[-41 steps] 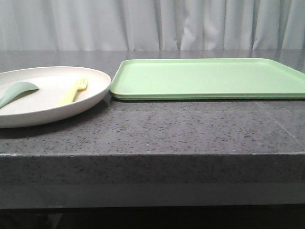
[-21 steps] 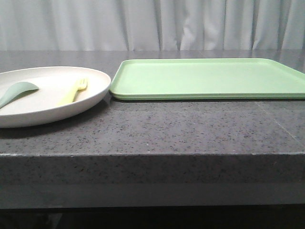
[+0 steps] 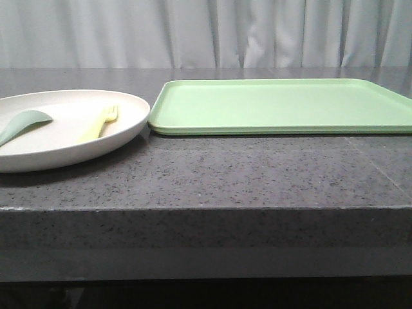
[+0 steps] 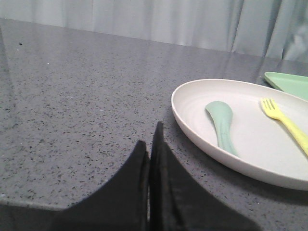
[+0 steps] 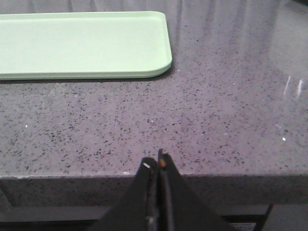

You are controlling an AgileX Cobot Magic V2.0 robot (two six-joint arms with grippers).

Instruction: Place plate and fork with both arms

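The cream plate (image 3: 38, 158) sits at the left of the dark stone table and also shows in the left wrist view (image 4: 192, 125). The pale yellow fork (image 3: 100, 122) lies in it, tines toward the far side; the left wrist view shows it too (image 4: 288, 122). A sage-green spoon (image 3: 22, 122) lies beside it in the plate (image 4: 222, 122). My left gripper (image 4: 151, 144) is shut and empty, low over the table just beside the plate's rim. My right gripper (image 5: 158, 161) is shut and empty at the table's front edge. Neither gripper shows in the front view.
A rectangular light green tray (image 3: 283, 106) lies at the back right, its near left corner almost touching the plate; it also shows in the right wrist view (image 5: 82, 45). The table's front edge (image 3: 206, 209) runs across the front view. Pale curtains hang behind.
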